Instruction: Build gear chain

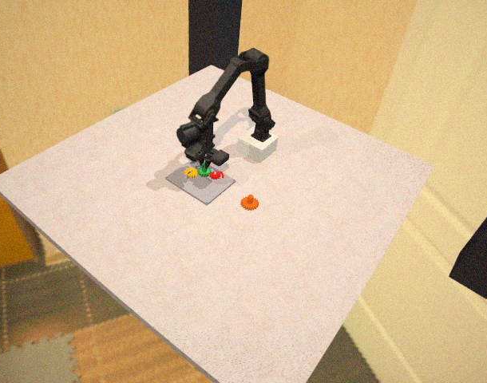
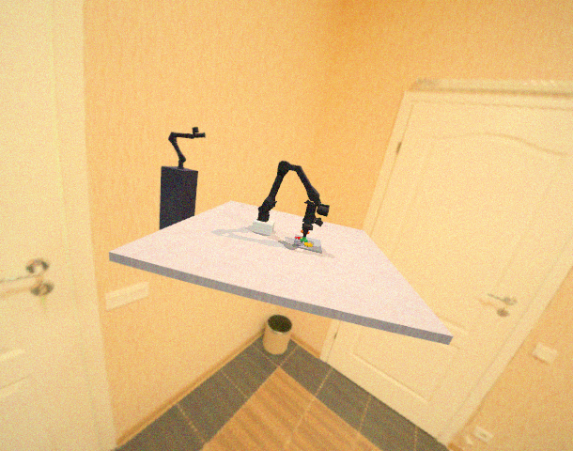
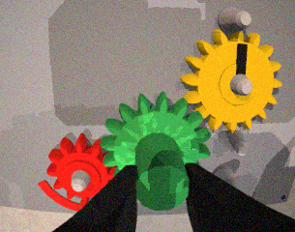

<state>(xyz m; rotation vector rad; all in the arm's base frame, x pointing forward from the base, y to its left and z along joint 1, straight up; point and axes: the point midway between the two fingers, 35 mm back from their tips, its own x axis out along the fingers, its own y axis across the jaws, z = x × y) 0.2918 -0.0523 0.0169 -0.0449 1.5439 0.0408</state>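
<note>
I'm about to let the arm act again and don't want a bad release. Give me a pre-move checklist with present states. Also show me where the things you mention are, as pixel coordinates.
- Tool (image 1: 205,166) (image 2: 304,236) (image 3: 161,174) shut on the green gear (image 1: 203,171) (image 2: 303,240) (image 3: 159,126): ok
- Red gear (image 1: 215,175) (image 2: 298,238) (image 3: 79,169) on its peg: ok
- Yellow gear (image 1: 190,171) (image 2: 308,244) (image 3: 236,84) on its peg: ok
- Green gear sitting flat: cannot tell
- Green teeth meshing with both neighbours: cannot tell
- Tool away from the board (image 1: 206,198) (image 2: 317,250) (image 3: 21,87): not ok
</note>
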